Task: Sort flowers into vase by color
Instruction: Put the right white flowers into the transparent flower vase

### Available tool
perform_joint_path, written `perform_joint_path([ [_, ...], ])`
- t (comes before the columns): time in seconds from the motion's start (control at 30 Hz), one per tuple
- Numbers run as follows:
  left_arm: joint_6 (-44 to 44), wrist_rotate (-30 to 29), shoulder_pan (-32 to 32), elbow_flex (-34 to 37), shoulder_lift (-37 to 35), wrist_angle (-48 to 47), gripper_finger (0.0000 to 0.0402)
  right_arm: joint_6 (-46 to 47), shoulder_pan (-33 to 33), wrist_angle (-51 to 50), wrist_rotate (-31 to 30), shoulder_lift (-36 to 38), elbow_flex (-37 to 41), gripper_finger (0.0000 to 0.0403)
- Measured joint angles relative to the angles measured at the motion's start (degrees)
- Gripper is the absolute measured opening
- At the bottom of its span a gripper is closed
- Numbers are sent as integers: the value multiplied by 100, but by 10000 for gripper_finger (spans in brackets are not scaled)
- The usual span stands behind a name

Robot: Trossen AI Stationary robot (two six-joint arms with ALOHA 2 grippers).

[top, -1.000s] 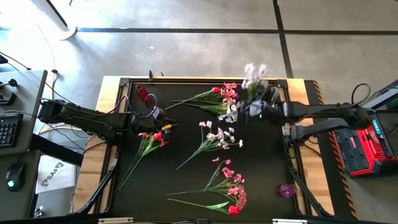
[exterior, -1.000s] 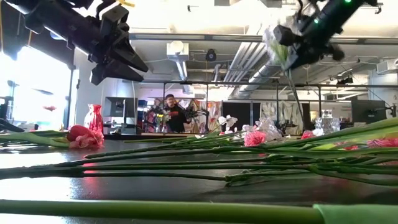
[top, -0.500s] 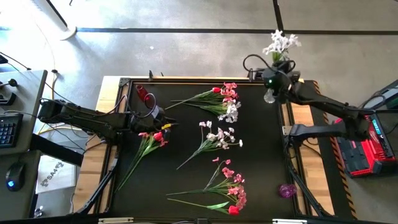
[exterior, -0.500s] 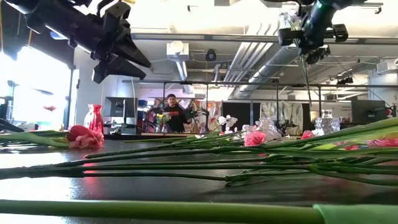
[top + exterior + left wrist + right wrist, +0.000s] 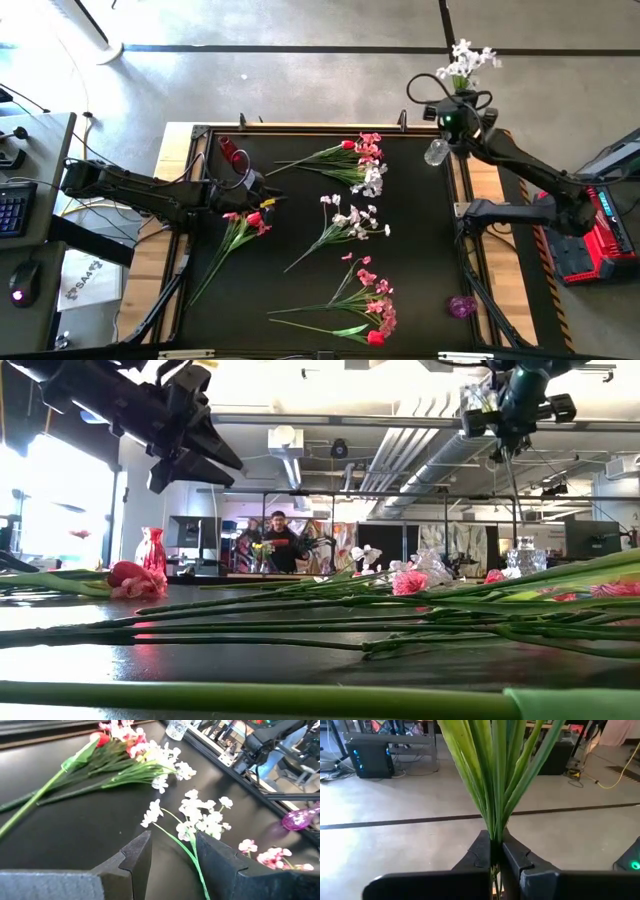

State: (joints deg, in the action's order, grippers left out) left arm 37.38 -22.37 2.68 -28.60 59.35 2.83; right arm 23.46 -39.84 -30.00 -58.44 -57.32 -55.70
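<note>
My right gripper [image 5: 455, 117] is raised over the table's far right corner, shut on a spray of white flowers [image 5: 466, 62]. Just below and nearer stands a clear glass vase [image 5: 436, 152]. My left gripper [image 5: 264, 196] hovers open at the table's left, holding nothing, beside red tulips [image 5: 243, 226] lying on the black mat. Also flat on the mat are a mixed bunch [image 5: 348, 160], a white spray [image 5: 352, 221] and a pink bunch [image 5: 368, 302]. A red vase [image 5: 228, 150] stands far left and a purple one [image 5: 461, 306] near right. My right gripper pinches the white spray's bundled green stems [image 5: 493, 834] between its two fingers, which reach out nearly level and lie across them. The spray stands upright and lifted clear. Its leaves and blossoms rise above the fingers, and the stem end [image 5: 514, 488] hangs below.
The table's raised frame [image 5: 300, 128] runs along the far edge. A red box [image 5: 585, 235] sits off the right side. A desk with a keyboard [image 5: 15, 205] stands to the left. Beyond the table, a person [image 5: 275, 540] shows in the low view.
My right gripper has swung from over the mixed bunch toward the table's far right corner and risen, carrying the white spray. The spray's blossoms now reach past the far edge, above the clear vase.
</note>
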Motion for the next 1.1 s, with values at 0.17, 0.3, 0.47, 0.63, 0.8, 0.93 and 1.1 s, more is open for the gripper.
perform_joint_path([
  [0.17, -45, -78, 0, 0, 0, 0, 142, -148, -19, 0, -104, 0, 0, 0],
  [0.3, 238, 45, -2, 0, 0, 0, 142, -356, -52, 3, 660, -2, 0, 0],
  [0.47, 455, 113, -2, 0, 0, 0, 142, -664, -10, 54, 888, 0, 2, 0],
  [0.63, 402, 66, -2, 0, 0, 0, 142, -706, -200, 220, 1043, 2, 2, 0],
  [0.8, 298, -178, -7, 0, 0, -1, 142, -828, -470, 355, 1401, -52, 7, 0],
  [0.93, 295, -439, -7, 2, 0, 0, 142, -925, -534, 466, 1394, -33, 7, 0],
  [1.1, 290, -647, -9, 4, 2, -17, 142, -942, -528, 465, 1285, -76, 7, 0],
])
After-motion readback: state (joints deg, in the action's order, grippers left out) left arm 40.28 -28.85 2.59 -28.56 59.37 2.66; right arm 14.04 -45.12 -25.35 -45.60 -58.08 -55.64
